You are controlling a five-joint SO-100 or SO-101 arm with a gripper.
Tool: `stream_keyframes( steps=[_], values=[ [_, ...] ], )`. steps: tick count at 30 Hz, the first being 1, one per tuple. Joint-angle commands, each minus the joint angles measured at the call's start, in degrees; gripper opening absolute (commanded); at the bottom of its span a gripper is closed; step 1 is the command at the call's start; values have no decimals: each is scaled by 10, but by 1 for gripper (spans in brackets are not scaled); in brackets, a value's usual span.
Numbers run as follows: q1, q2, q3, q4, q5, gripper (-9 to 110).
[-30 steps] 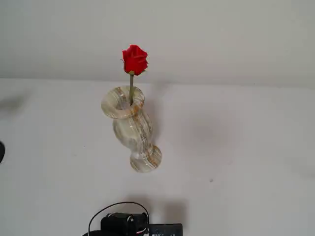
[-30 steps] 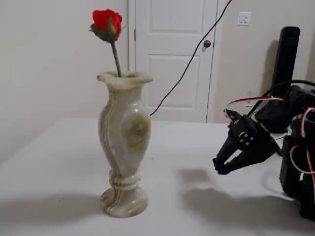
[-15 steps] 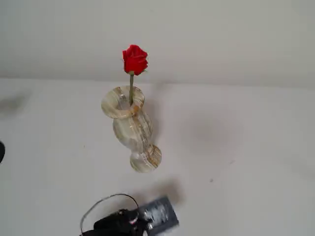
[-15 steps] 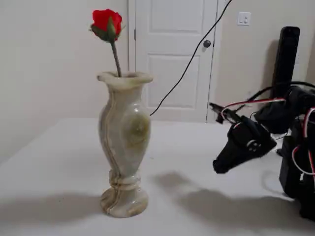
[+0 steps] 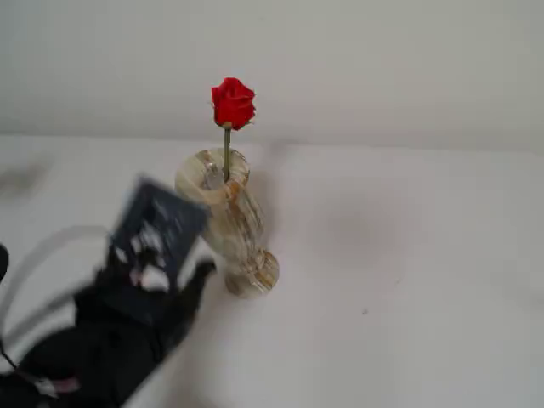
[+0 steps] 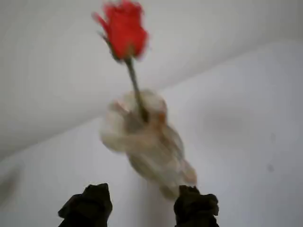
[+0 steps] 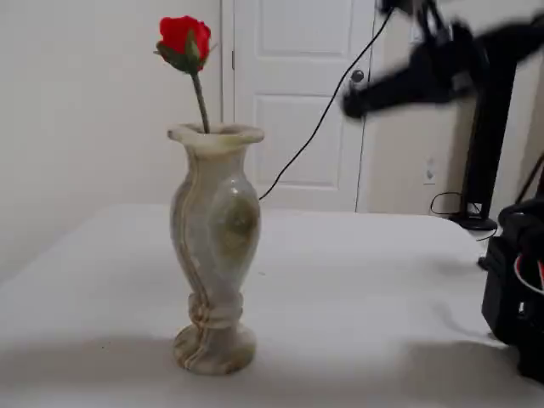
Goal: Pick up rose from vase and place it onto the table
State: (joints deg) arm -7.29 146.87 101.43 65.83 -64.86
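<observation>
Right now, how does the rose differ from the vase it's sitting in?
The rose is bright red on a thin, greenish stem; the vase is marbled cream and tan. The rose is slender and leans slightly; the vase is broad, bulging, and stands upright on a round foot. The rose's bloom sits above the vase's flared rim, while the vase rests on the white table. Both are untouched, clear of the pincer.

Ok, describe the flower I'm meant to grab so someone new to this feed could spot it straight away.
Start at the white table and find the one thing standing on it, a cream and tan marbled vase. A thin green stem rises out of its flared mouth, topped by the rose. It is the only bright red thing in view, a small closed bud well above the rim.
</observation>
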Motion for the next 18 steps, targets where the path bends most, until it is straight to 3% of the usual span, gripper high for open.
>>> stream_keyframes(
  steps=[1,18],
  values=[
    [-14,-166,-228,-17,-9,20],
    [-11,-390,-293,-152,-28,19]
  ],
)
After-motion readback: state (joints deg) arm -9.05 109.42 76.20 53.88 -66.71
